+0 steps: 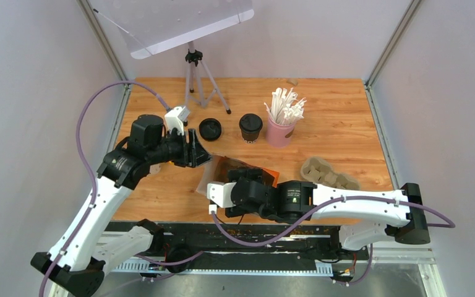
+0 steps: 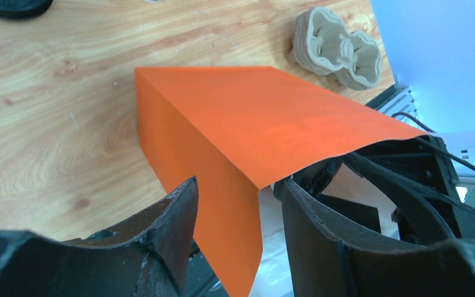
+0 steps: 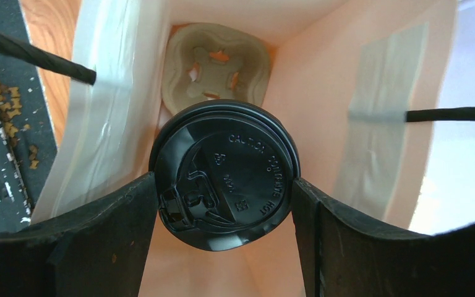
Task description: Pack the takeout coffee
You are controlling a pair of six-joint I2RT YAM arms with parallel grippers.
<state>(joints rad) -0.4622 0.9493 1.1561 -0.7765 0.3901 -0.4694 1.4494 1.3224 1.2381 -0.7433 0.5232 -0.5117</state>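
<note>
On my left, the left gripper (image 2: 236, 187) has its jaws spread, one black finger (image 2: 161, 235) on either side of the near folded edge of the orange paper bag (image 2: 253, 105). A sliver of daylight shows between the paper and the right-hand finger, so it pinches nothing (as far as I can see). Just beyond that hand, further up the wooden table (image 1: 346, 111), a round black lid (image 1: 210, 129) lies on the boards. The bag sits directly ahead of the left fingertips, and into its open mouth reaches the right gripper (image 3: 224, 185). Its two fingers are pressed against opposite sides of the lid of a takeout cup (image 3: 229, 148), so this hand is clamped on the cup and holds it inside the bag (the lid hides the white body from the wrist camera). Past the cup, at the bag's bottom, lies a pulp tray (image 3: 213, 68), and the black cord handles (image 3: 37, 59) stick out to either side of the hand. Beyond the right hand, well up the table, stands a second cup (image 1: 250, 127) with its black lid on. Just to its right is the pink cup of straws (image 1: 280, 124). Off to the right of the bag, apart from both hands, a second pulp tray (image 1: 328, 173) rests on the wood.
</note>
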